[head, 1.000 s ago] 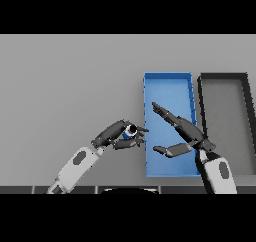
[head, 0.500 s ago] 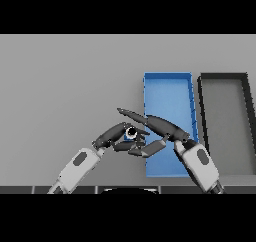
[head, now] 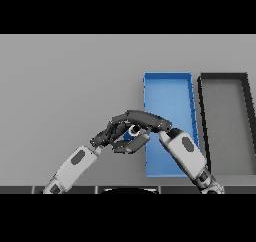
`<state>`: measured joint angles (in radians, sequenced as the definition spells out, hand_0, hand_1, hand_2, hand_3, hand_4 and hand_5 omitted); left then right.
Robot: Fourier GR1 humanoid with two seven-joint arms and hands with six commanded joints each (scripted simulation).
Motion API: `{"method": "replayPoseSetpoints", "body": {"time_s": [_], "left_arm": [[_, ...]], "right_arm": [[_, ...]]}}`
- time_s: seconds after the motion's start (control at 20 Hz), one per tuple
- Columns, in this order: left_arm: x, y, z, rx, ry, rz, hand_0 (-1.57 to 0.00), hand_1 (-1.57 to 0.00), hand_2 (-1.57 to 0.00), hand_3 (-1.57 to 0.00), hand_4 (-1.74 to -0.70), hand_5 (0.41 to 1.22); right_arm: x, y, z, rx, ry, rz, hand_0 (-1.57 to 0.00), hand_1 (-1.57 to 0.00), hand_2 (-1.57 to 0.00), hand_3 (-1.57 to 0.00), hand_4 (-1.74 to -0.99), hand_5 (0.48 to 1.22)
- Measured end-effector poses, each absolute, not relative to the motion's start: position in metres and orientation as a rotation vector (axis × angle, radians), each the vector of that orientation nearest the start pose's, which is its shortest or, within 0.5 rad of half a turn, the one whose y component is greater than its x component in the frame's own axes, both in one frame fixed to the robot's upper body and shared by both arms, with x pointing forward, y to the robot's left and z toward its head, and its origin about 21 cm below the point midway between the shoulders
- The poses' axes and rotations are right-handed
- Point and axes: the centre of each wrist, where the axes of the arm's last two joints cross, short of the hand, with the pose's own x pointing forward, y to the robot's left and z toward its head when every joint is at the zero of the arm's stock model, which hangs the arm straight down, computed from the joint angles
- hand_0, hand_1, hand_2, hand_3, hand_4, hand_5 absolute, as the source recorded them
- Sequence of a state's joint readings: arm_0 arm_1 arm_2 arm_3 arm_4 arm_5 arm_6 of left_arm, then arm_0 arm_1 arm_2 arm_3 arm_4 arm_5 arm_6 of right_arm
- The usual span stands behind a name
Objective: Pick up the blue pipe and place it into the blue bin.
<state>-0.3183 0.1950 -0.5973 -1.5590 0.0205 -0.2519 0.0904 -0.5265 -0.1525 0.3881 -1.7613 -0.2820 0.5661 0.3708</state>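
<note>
Your right robot hand has swung left from over the open blue plastic bin, fingers curled, now covering the small blue pipe that the left robot hand grips; a handover looks near.

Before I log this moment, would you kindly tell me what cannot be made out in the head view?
- Blue pipe: only a small patch shows; the left hand and right hand cover the rest, so its shape and length are unclear.
- Which hand actually holds the pipe: their fingers overlap.
- Blue bin: the near right part lies behind the right arm.
- Dark bin: cut off by the right edge.
</note>
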Motion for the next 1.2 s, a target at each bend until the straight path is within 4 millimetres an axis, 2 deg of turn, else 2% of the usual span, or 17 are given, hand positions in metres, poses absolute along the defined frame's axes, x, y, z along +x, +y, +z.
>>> {"method": "replayPoseSetpoints", "body": {"time_s": [0.05, 0.1, 0.15, 0.25, 0.4, 0.6, 0.65, 0.75, 0.85, 0.9, 1.1, 1.2], "left_arm": [[0.264, 0.105, 0.047, -0.476, -1.547, -0.972, -0.94, -0.88, -0.86, -0.78, -1.57, 1.221], [0.266, 0.104, 0.047, -0.466, -1.569, -0.948, -1.06, -1.02, -0.97, -0.94, -1.61, 1.221], [0.265, 0.103, 0.047, -0.491, -1.58, -0.916, -1.16, -1.13, -1.05, -1.07, -1.63, 1.221], [0.266, 0.103, 0.045, -0.561, -1.642, -0.85, -1.31, -1.29, -1.19, -1.25, -1.67, 1.221], [0.264, 0.101, 0.044, -0.626, -1.657, -0.81, -1.44, -1.43, -1.35, -1.41, -1.71, 1.221], [0.268, 0.106, 0.047, -0.592, -1.654, -0.805, -1.52, -1.51, -1.39, -1.5, -1.73, 1.221], [0.264, 0.105, 0.045, -0.622, -1.66, -0.791, -1.43, -1.35, -1.22, -1.33, -1.65, 1.221], [0.268, 0.109, 0.048, -0.562, -1.688, -0.863, -0.93, -0.87, -0.78, -0.85, -1.41, 1.221], [0.269, 0.114, 0.047, -0.548, -1.698, -0.964, -0.59, -0.55, -0.5, -0.55, -1.22, 1.221], [0.271, 0.115, 0.046, -0.532, -1.681, -1.008, -0.47, -0.44, -0.4, -0.44, -1.14, 1.187], [0.271, 0.117, 0.045, -0.476, -1.656, -1.036, -0.19, -0.18, -0.16, -0.18, -0.97, 0.849], [0.272, 0.114, 0.045, -0.437, -1.631, -1.044, -0.12, -0.12, -0.1, -0.11, -0.91, 0.735]], "right_arm": [[0.287, -0.105, 0.163, 0.733, -1.605, 1.191, -1.02, -1.01, -1.04, -0.87, -1.53, 0.606], [0.289, -0.101, 0.163, 0.784, -1.596, 1.183, -1.13, -1.12, -1.14, -0.96, -1.562, 0.666], [0.287, -0.098, 0.161, 0.813, -1.583, 1.169, -1.22, -1.21, -1.23, -1.08, -1.526, 0.728], [0.284, -0.1, 0.155, 0.846, -1.54, 1.133, -1.35, -1.34, -1.35, -1.26, -1.469, 0.905], [0.284, -0.1, 0.153, 0.842, -1.625, 1.142, -1.46, -1.45, -1.46, -1.41, -1.447, 1.059], [0.285, -0.098, 0.156, 0.801, -1.642, 1.195, -1.52, -1.52, -1.53, -1.51, -1.475, 1.155], [0.283, -0.099, 0.156, 0.815, -1.64, 1.175, -1.53, -1.53, -1.53, -1.52, -1.48, 1.168], [0.284, -0.1, 0.155, 0.849, -1.656, 1.129, -1.55, -1.55, -1.55, -1.54, -1.487, 1.187], [0.283, -0.1, 0.158, 0.827, -1.619, 1.142, -1.56, -1.56, -1.56, -1.55, -1.49, 1.199], [0.283, -0.103, 0.155, 0.813, -1.616, 1.154, -1.56, -1.56, -1.56, -1.55, -1.491, 1.204], [0.279, -0.098, 0.157, 0.862, -1.654, 1.156, -1.57, -1.57, -1.57, -1.56, -1.495, 1.214], [0.277, -0.096, 0.154, 0.864, -1.669, 1.149, -1.57, -1.57, -1.57, -1.57, -1.496, 1.216]]}}
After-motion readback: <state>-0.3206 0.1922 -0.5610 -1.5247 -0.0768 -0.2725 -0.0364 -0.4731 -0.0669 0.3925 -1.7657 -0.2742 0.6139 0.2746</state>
